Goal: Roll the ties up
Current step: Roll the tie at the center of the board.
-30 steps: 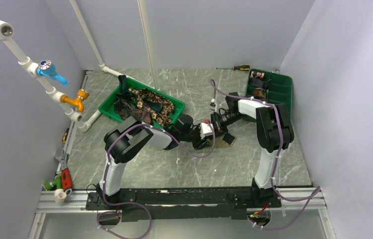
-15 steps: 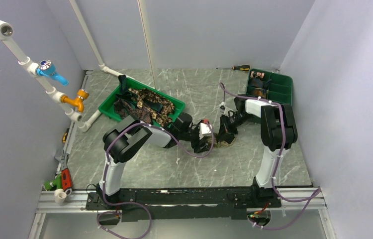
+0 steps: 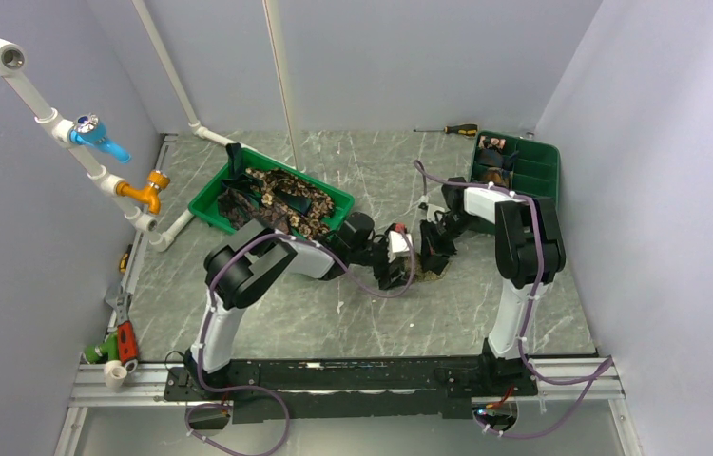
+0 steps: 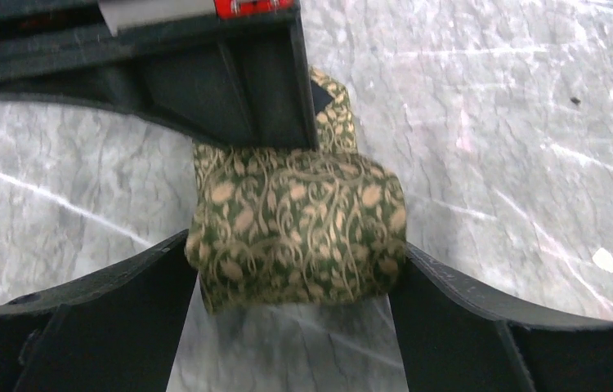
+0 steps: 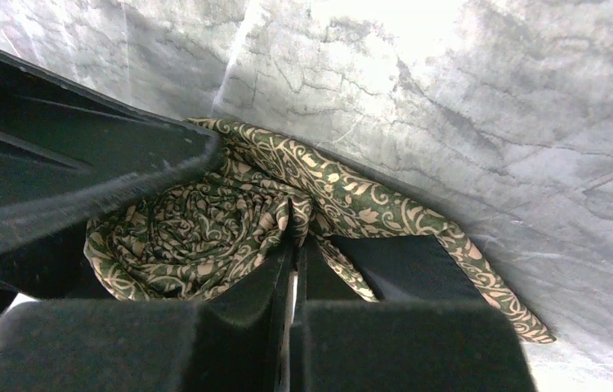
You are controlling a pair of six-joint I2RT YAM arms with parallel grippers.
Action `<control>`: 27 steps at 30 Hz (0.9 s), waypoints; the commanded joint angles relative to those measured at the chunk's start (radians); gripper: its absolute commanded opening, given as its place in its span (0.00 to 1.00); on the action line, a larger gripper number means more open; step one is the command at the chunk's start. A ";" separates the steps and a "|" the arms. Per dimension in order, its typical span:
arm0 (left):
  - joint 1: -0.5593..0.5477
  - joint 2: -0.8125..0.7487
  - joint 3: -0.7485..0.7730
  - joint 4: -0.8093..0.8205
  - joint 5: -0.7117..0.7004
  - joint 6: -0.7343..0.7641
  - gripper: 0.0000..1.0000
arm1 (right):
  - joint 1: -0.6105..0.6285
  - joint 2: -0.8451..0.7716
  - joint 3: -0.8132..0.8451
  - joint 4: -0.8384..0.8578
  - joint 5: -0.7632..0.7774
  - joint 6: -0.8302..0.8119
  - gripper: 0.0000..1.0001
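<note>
The table (image 3: 334,313) carries a green tray (image 3: 202,207) of loose ties (image 3: 281,201) at rear left. At table centre the left pincer (image 4: 295,282) stands wide open, with one finger just beside each end of the coiled tie (image 4: 295,216), which lies on the table. The right pincer (image 5: 295,249) is fully closed on a fold of that tie.

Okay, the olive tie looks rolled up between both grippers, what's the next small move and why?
Probably close the left gripper on the rolled tie: its jaws stand wide on either side of the coil, while the right gripper is shut on the fabric and could then let go.
</note>
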 commanded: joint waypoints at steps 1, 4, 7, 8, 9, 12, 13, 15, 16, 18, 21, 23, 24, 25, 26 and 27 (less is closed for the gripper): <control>-0.027 0.054 0.088 0.077 0.011 -0.047 0.86 | 0.023 0.057 -0.009 0.103 0.188 -0.051 0.00; -0.038 0.102 0.147 0.044 -0.028 -0.067 0.80 | 0.033 0.055 -0.012 0.107 0.156 -0.049 0.00; -0.038 0.125 0.177 -0.022 -0.058 -0.082 0.61 | 0.037 0.043 -0.010 0.111 0.108 -0.049 0.00; -0.038 0.120 0.169 -0.057 -0.066 -0.071 0.51 | 0.036 0.039 -0.007 0.104 0.091 -0.052 0.00; -0.035 0.111 0.150 -0.085 -0.077 -0.055 0.42 | 0.035 0.033 -0.001 0.089 0.069 -0.059 0.00; -0.013 0.065 0.049 -0.147 -0.081 -0.022 0.26 | 0.010 -0.002 0.014 0.040 0.011 -0.086 0.04; -0.005 0.053 0.012 -0.164 -0.083 -0.014 0.24 | -0.003 -0.016 0.022 0.014 -0.018 -0.103 0.09; 0.006 0.038 -0.039 -0.202 -0.084 0.007 0.20 | -0.027 -0.050 0.034 -0.028 -0.066 -0.122 0.25; 0.008 0.035 -0.054 -0.226 -0.086 0.013 0.19 | -0.037 -0.069 0.039 -0.045 -0.094 -0.129 0.31; 0.009 0.034 -0.060 -0.263 -0.083 0.021 0.18 | -0.046 -0.104 0.038 -0.070 -0.143 -0.136 0.40; 0.009 0.050 -0.035 -0.303 -0.070 0.003 0.20 | -0.048 -0.149 0.005 -0.064 -0.278 -0.130 0.52; 0.010 0.059 -0.019 -0.312 -0.067 -0.008 0.21 | -0.038 -0.163 -0.028 -0.014 -0.350 -0.084 0.59; 0.008 0.059 -0.017 -0.308 -0.066 -0.008 0.22 | -0.031 -0.157 -0.033 0.001 -0.356 -0.069 0.60; 0.008 0.058 -0.016 -0.307 -0.066 -0.009 0.23 | -0.024 -0.144 -0.032 0.013 -0.361 -0.057 0.60; 0.007 0.058 -0.011 -0.311 -0.066 -0.008 0.24 | -0.018 -0.129 -0.029 0.024 -0.366 -0.050 0.60; 0.008 0.058 -0.005 -0.317 -0.065 -0.007 0.25 | -0.013 -0.117 -0.022 0.033 -0.366 -0.043 0.60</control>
